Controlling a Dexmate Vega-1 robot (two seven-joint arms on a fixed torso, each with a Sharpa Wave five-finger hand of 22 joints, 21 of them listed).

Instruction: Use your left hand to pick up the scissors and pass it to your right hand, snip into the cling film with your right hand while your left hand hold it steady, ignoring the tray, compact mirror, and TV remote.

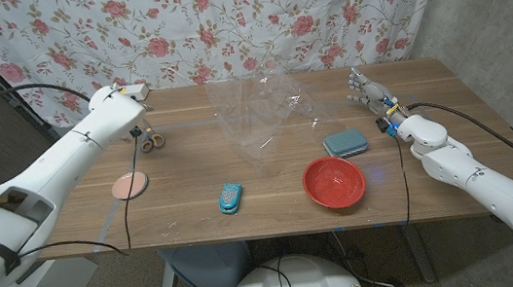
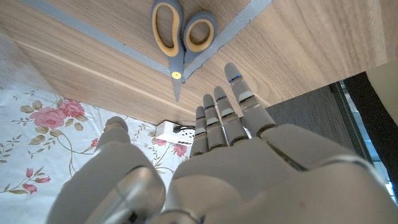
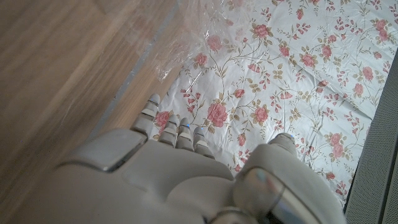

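Scene at the wooden table (image 1: 193,186), seen from the room. The left hand (image 1: 120,99) hung above the far left part of the tabletop, fingers (image 2: 219,118) spread and straight, holding nothing; the wrist view showed them reaching toward the scissors without touching them. The pair of scissors with yellow-lined grey handles (image 1: 149,139) lay flat on the wood just beside that hand, blades closed, its tip (image 2: 176,93) pointing toward the hand's fingertips.

The right hand (image 1: 364,88) stood near the far right edge of the table, fingers (image 3: 163,127) extended and apart, gripping nothing. Its wrist view showed a crinkled edge of film (image 3: 186,37) lying on the wood ahead of it, with the rose-patterned cloth backdrop (image 1: 270,14) beyond.

The sheet of transparent cling film (image 1: 257,109) stood crumpled at the middle of the far half of the table, between the two hands and apart from both.

Other items: a round pink compact mirror (image 1: 129,186) lay near the left front, nearer than the scissors; a small blue TV remote (image 1: 231,198) lay at the front centre; a round red tray (image 1: 334,181) sat at the front right, with a blue-grey rectangular pad (image 1: 345,143) just behind it.
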